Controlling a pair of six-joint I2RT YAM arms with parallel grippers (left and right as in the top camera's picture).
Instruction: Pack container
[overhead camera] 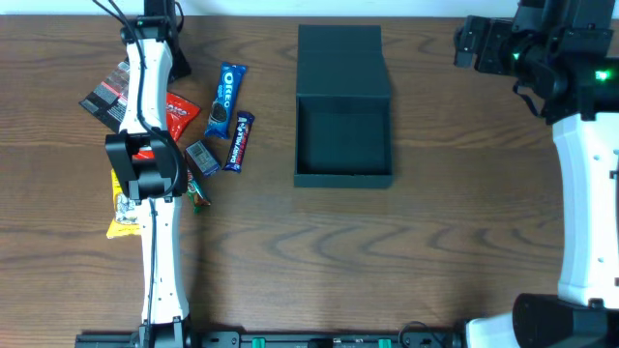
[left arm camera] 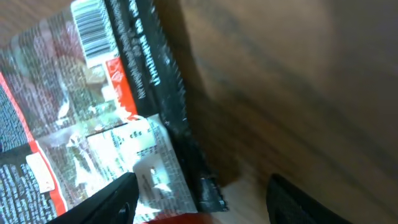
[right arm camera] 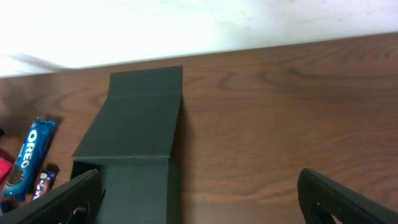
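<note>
Left jaws: part open, nothing held between them. In the left wrist view the two dark fingertips [left arm camera: 115,198] stand at the bottom edge with part of a packet and some bare table [left arm camera: 292,87] in the gap. A black-and-red snack packet [left arm camera: 81,112] with a barcode lies just under and beside the left-hand fingertip. No contact can be made out.

Right jaws: set wide and holding nothing. Their fingertips [right arm camera: 65,198] frame the lower corners of the right wrist view, which looks over the box [right arm camera: 134,186].

Box [overhead camera: 343,145]: dark grey-green, on the table, in the far middle of the overhead view. It is open, the inside bare, and the lid [overhead camera: 340,60] is folded back flat on its far side.

Left of the box, apart from it:
- blue Oreo packet [overhead camera: 224,99], among the nearest to the box
- dark blue bar [overhead camera: 238,140], just below the Oreo packet
- small grey packet [overhead camera: 200,155]
- red packet [overhead camera: 181,114]
- black-and-red packet, further left, partly under the left arm [overhead camera: 145,87]
- yellow packet [overhead camera: 121,217], nearest the front edge

Right of the box: the right arm [overhead camera: 585,193], well apart from it.
</note>
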